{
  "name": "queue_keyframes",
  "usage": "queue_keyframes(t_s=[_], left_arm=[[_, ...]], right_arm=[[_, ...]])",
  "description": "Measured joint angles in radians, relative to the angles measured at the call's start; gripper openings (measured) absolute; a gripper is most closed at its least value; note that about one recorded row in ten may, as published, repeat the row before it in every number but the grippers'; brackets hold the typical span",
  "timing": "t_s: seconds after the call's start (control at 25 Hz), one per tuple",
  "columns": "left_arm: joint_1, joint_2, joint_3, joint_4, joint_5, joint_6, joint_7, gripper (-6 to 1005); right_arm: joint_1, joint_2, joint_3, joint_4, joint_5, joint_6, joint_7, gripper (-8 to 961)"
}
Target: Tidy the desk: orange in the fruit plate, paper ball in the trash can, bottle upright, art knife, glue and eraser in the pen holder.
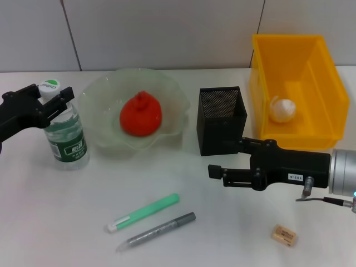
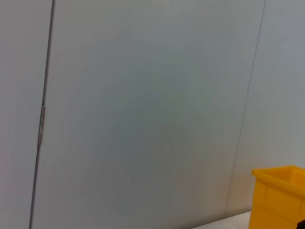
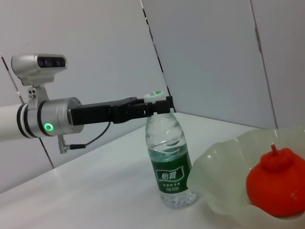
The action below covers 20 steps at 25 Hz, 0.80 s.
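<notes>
the left gripper (image 1: pixel 57 99) was clamped on the upright bottle (image 1: pixel 66 135) at its neck; a skewed release could topple it. the right gripper (image 1: pixel 218 172) hovered, fingers apart.

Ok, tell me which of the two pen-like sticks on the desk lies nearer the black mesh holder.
The green stick; the grey one lies closer to the desk's front edge.

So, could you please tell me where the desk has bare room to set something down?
Bare desk lies in front of the bottle, left of the green pen. Another patch sits between the grey pen and the eraser. It is crowded around the pen holder and right end effector.
</notes>
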<state>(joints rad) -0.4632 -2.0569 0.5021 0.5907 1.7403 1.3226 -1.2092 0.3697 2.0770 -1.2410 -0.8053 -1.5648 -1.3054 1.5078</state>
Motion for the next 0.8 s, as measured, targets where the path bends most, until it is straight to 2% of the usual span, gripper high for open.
queue_keyframes(t_s=[0.4,0.44,0.68,0.8], left_arm=[[0.016,-0.003,-0.002,-0.003,-0.019,-0.005,-0.013,491],[0.019,-0.003,-0.002,-0.003,-0.022,-0.002,-0.013,691],[0.039,-0.002,-0.003,0.006,-0.043,0.003,-0.014,727],[0.07,0.01,-0.004,0.025,-0.079,0.019,-0.03,744]], right_arm=[[-0.001,0.0,0.001,0.0,0.0,-0.003,0.0,808],[-0.001,0.0,-0.001,0.0,0.0,-0.003,0.0,808],[-0.002,0.0,-0.004,0.0,0.0,-0.005,0.0,808],[-0.004,0.0,-0.004,0.0,0.0,-0.006,0.0,808]])
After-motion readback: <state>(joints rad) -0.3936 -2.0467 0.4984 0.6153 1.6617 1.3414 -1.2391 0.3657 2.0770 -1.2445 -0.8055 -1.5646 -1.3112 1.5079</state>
